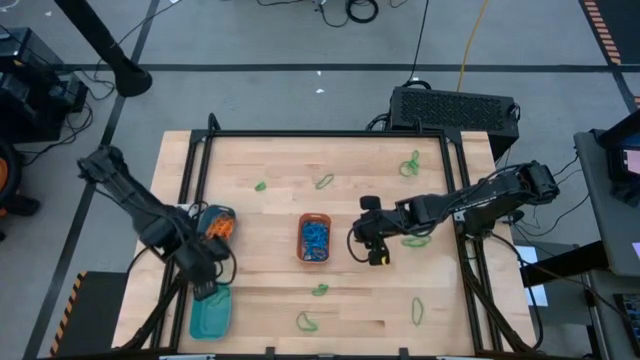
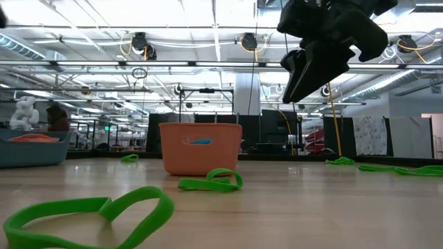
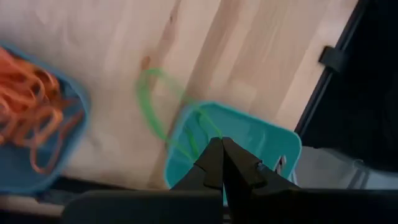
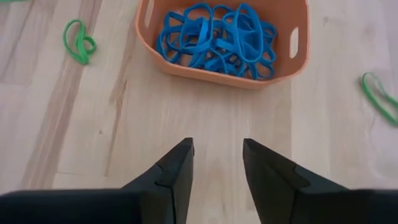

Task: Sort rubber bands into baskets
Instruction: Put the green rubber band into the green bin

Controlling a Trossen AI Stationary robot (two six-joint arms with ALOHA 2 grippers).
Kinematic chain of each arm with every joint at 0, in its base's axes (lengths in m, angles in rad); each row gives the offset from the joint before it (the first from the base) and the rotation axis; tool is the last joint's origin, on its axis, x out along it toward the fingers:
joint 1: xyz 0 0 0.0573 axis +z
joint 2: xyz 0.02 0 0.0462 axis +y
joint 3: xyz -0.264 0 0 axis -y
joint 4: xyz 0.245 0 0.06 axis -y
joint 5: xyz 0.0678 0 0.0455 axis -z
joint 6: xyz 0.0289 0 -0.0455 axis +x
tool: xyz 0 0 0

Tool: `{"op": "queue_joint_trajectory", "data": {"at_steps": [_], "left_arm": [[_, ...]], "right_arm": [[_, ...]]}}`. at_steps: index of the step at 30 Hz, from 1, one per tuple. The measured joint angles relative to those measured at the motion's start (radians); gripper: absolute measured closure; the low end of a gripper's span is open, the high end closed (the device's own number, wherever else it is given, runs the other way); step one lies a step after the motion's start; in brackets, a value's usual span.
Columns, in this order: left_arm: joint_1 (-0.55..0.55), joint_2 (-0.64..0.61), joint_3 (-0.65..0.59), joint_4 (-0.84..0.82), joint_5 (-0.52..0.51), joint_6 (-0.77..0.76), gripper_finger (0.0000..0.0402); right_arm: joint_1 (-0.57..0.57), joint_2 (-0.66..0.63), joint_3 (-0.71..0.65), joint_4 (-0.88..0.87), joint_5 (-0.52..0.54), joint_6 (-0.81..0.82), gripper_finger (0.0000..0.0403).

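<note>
Judging from the bench [image 1: 270,290], the sorting is partly done: blue bands fill the orange basket [image 4: 224,74], orange bands [image 3: 31,106] sit in the blue-grey one, green bands [image 1: 307,322] lie scattered, the left gripper [image 3: 222,163] pinches one above the teal basket [image 3: 261,134], the right gripper [image 4: 217,165] is spread and empty, and no writing is readable.
</note>
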Motion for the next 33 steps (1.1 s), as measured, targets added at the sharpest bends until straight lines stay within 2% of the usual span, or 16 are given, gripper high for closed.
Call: {"op": "queue_joint_trajectory", "data": {"at_steps": [5, 13, 20, 26, 33], "left_arm": [[-0.087, 0.046, 0.000, 0.016, -0.002, -0.133, 0.0401], [-0.184, 0.154, 0.000, 0.138, -0.002, -0.266, 0.0401], [-0.234, 0.258, 0.000, 0.248, -0.002, -0.298, 0.0402], [-0.256, 0.317, 0.000, 0.219, 0.103, -0.376, 0.0402], [-0.266, 0.353, 0.000, 0.160, 0.094, -0.375, 0.0380]], "right_arm": [[-0.017, 0.000, 0.000, 0.029, 0.000, -0.068, 0.0271], [-0.061, 0.000, 0.000, 0.059, 0.000, -0.153, 0.0271], [-0.098, 0.000, 0.000, 0.061, 0.000, -0.181, 0.0271], [-0.121, 0.000, 0.000, 0.069, 0.000, -0.188, 0.0271], [-0.130, 0.000, 0.000, 0.080, -0.037, -0.186, 0.0271]]}}
